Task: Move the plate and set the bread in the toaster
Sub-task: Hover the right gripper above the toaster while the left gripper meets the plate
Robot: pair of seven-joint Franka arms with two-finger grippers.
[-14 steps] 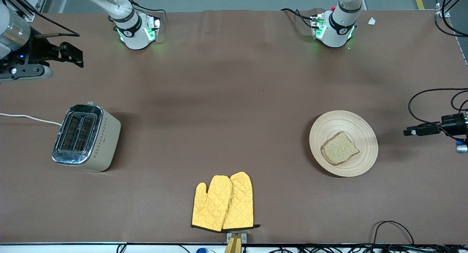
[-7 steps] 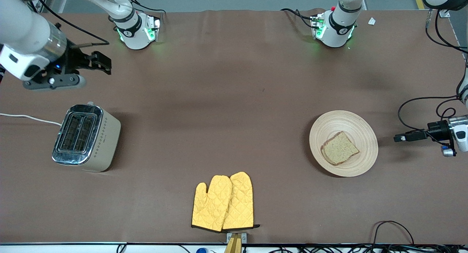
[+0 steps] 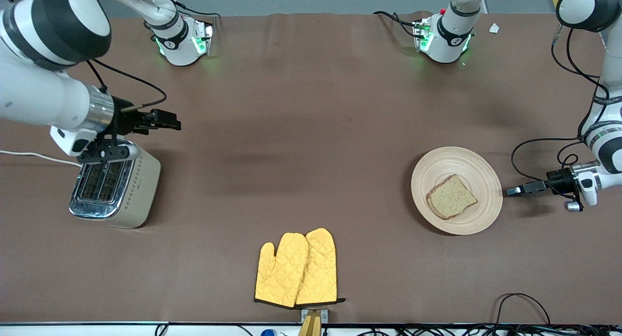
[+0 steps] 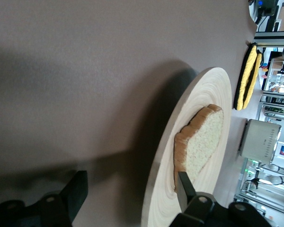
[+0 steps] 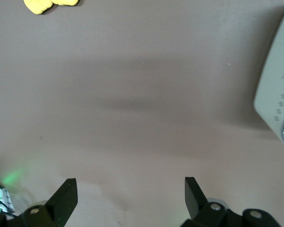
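On one plate — one bread; beside — one toaster, two mitts.

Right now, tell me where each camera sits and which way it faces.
Front view: high across the table, facing both arm bases; shows toaster, plate, both arms.
Left wrist view: low beside the plate, facing the bread; left gripper open.
Right wrist view: looks down on bare table by the toaster; right gripper open.
Shared: the oven mitts appear in all three views.
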